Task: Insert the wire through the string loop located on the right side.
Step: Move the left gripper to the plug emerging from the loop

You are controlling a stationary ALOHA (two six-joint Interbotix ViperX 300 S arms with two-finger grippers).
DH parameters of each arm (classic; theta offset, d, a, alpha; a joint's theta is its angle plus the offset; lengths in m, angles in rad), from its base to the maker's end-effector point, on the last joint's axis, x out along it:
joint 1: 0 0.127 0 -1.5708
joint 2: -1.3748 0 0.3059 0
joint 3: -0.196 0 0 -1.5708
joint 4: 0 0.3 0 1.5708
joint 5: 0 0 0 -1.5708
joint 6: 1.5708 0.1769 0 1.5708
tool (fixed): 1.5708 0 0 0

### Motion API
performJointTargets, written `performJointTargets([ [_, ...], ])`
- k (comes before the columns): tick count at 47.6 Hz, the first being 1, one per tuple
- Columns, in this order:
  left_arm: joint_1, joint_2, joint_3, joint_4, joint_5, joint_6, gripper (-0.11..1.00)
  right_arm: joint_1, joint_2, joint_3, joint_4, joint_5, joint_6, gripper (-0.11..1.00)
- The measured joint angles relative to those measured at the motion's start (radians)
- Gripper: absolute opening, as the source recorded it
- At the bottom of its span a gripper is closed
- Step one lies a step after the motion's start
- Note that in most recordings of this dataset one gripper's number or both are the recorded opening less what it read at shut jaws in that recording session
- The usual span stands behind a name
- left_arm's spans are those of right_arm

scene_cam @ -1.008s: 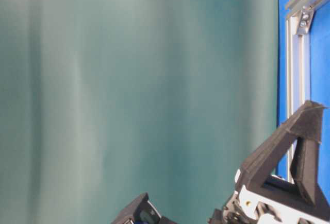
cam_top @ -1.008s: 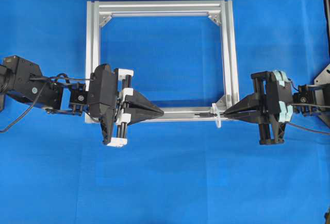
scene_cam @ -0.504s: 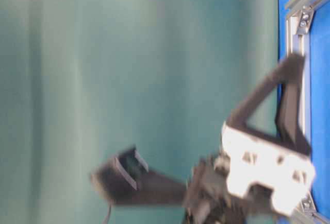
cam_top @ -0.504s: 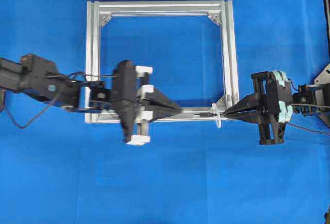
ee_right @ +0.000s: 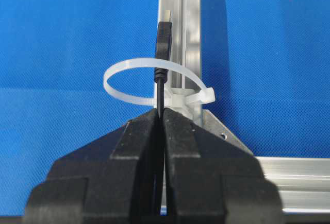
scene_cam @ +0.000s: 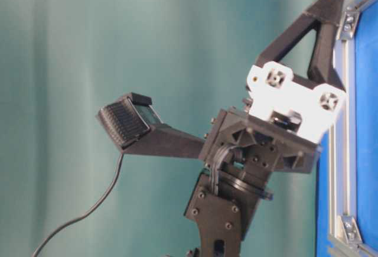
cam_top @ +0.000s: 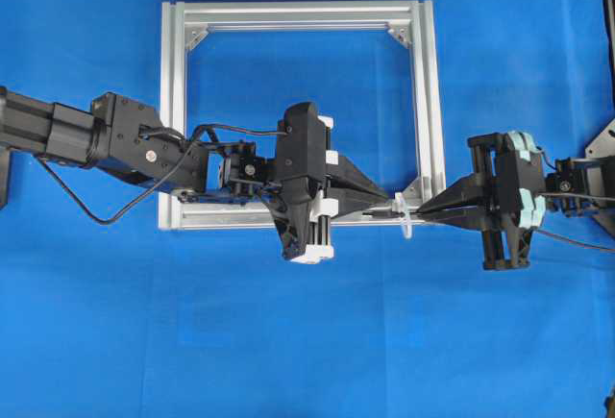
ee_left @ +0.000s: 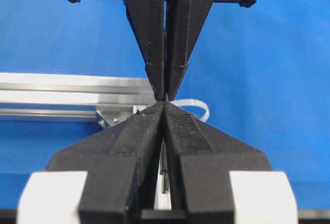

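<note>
The wire [ee_right: 161,87] is thin and black and runs up out of my right gripper [ee_right: 162,112], which is shut on it. It passes through the string loop [ee_right: 135,65], a small white tie on the silver frame's [ee_right: 180,38] corner. Its plug [ee_right: 164,34] with the metallic end sticks out beyond the loop. Overhead, the right gripper [cam_top: 425,211] sits just right of the loop [cam_top: 406,220]. My left gripper [cam_top: 386,204] is shut, tip to tip with it from the left. In the left wrist view the plug [ee_left: 164,175] shows in the slit behind the shut left gripper [ee_left: 165,104].
The square aluminium frame [cam_top: 288,10] lies flat on the blue cloth, with triangular brackets in its corners. The left arm [cam_top: 144,144] stretches across the frame's lower left part. In the table-level view the left arm's wrist [scene_cam: 260,156] rises beside the frame [scene_cam: 345,150].
My left arm has swept right along the frame's near rail, from about its middle to just short of the loop, staying shut. The right gripper and the wire have not moved.
</note>
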Motion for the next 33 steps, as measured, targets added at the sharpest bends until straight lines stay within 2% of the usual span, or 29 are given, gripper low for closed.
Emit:
performJointTargets([
  [9,0.0,0.0,0.0,0.002,0.003,0.002,0.03,0.0,0.0,-0.002,0.0,0.0,0.0,-0.04],
  [13,0.0,0.002,-0.002,0.002,0.005,0.003,0.21,0.0,0.0,0.0,0.0,0.002,0.0,-0.04],
  [20,0.0,0.003,-0.005,0.0,0.003,0.002,0.65,0.0,0.0,-0.002,0.0,0.002,0.0,-0.04],
  [24,0.0,0.003,-0.005,0.0,0.003,0.003,0.85,0.0,0.0,-0.002,0.0,0.002,0.0,-0.04],
  [26,0.0,0.003,-0.005,0.002,0.003,0.003,0.9,0.0,0.0,-0.002,0.0,0.002,0.0,-0.04],
  [33,-0.002,0.015,-0.011,0.0,0.002,0.003,0.89,0.0,0.0,0.0,0.002,0.0,0.0,-0.04],
])
